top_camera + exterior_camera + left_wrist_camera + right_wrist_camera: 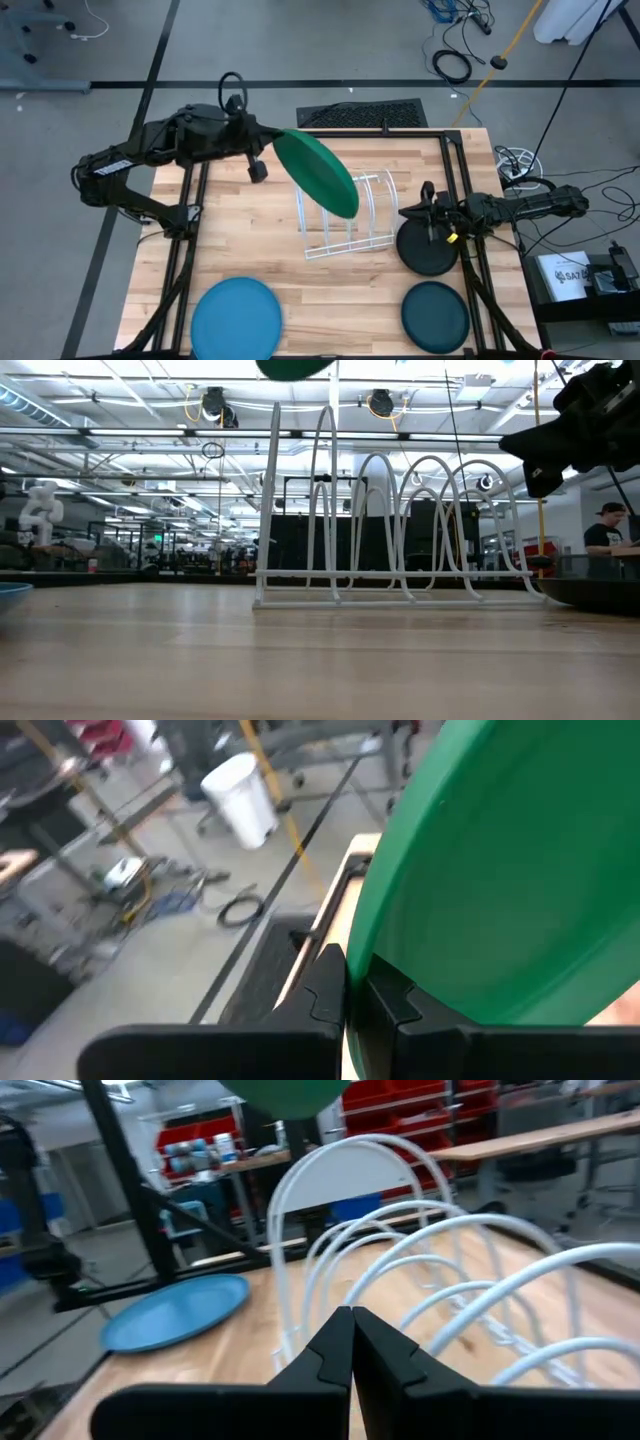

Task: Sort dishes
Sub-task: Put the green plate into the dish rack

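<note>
left gripper (pixel 268 143) is clamped on the green plate's (pixel 318 172) rim, holding it tilted on edge above the white wire rack (pixel 345 215), probably to slot it in. right gripper (pixel 428 212), fingers together, waits over the black plate (pixel 428 248).

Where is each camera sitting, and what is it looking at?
High view: above the table, looking straight down; shows both arms, green plate, white rack.
Low view: at tabletop height, looking level across at the rack; a dark arm at upper right.
Left wrist view: on the left arm; its fingers pinch the green plate.
Right wrist view: on the right arm, facing the rack; fingers closed.
Shared: the rack shows in the high, low and right wrist views.
</note>
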`<control>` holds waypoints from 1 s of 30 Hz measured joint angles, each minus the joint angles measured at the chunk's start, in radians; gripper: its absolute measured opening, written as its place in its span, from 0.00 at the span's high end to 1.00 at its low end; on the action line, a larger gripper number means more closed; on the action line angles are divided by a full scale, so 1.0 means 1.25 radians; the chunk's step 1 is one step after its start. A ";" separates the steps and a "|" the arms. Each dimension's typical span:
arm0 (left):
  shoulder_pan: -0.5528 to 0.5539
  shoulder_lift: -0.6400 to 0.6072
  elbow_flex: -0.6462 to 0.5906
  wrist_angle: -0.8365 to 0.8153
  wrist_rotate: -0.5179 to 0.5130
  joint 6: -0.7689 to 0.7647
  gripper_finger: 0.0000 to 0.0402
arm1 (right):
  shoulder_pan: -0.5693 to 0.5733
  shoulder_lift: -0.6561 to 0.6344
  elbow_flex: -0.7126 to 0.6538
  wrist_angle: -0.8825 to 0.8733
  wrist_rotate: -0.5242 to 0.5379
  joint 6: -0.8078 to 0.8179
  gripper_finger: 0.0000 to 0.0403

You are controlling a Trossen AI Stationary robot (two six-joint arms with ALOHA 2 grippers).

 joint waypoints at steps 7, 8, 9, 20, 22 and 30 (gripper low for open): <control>-0.027 0.001 0.000 -0.009 -0.025 -0.012 0.97 | 0.000 0.000 0.013 0.002 0.150 -0.002 1.00; -0.028 0.001 0.000 -0.009 -0.025 -0.012 0.97 | 0.000 0.000 0.014 0.001 0.171 0.000 1.00; -0.028 0.001 0.000 -0.010 -0.025 -0.012 0.97 | 0.000 0.000 0.014 0.001 0.189 0.001 1.00; -0.028 0.001 0.000 -0.011 -0.026 -0.012 0.97 | 0.001 0.000 0.015 -0.135 0.238 0.149 1.00; -0.028 0.001 0.000 -0.012 -0.026 -0.012 0.97 | 0.002 0.000 0.015 -0.134 0.210 0.150 1.00; -0.028 0.001 0.000 -0.015 -0.026 -0.012 0.97 | 0.002 0.013 0.015 -0.137 0.149 0.159 1.00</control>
